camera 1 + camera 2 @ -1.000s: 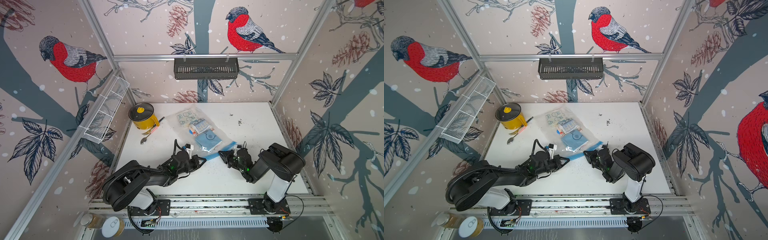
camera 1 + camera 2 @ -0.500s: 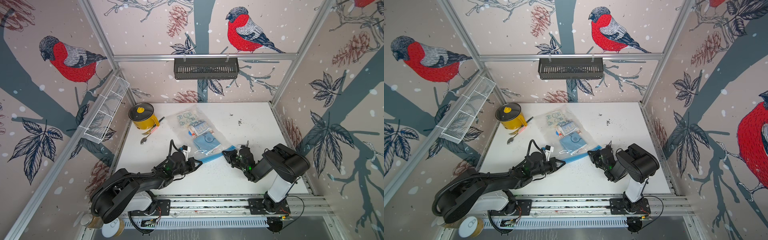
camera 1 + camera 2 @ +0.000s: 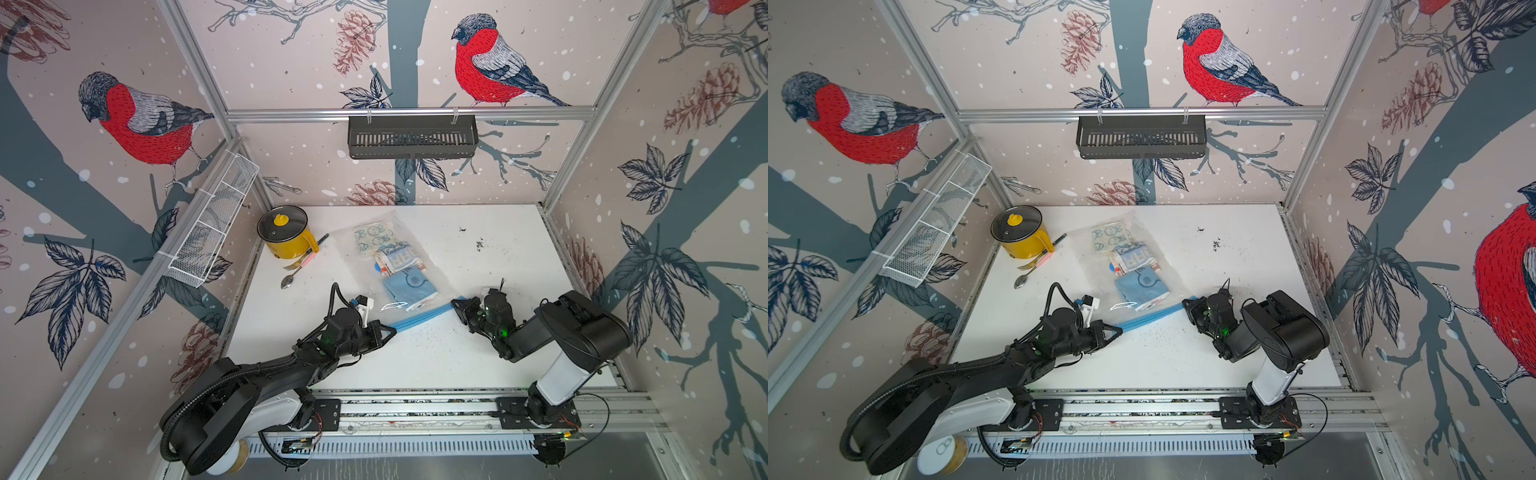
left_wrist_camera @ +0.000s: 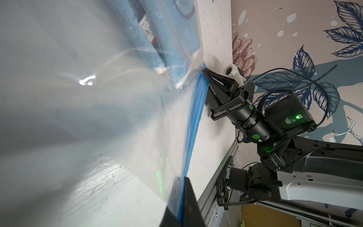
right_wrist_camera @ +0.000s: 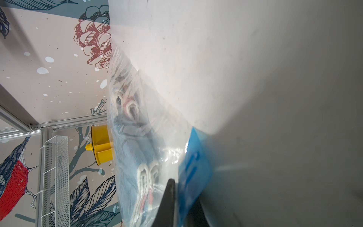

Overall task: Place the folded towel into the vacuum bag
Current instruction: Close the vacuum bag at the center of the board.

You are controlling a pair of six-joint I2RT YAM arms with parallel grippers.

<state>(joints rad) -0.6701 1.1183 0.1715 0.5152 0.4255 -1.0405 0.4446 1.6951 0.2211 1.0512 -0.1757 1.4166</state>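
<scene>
Barcode tag (image 4: 147,31) inside vacuum bag (image 3: 358,270) — print seemingly illegible | towel (image 3: 409,287) bagged

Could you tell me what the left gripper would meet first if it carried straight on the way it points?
The blue zip strip of the vacuum bag, which the left gripper pinches; next, probably, the right gripper pinching its far end.
</scene>
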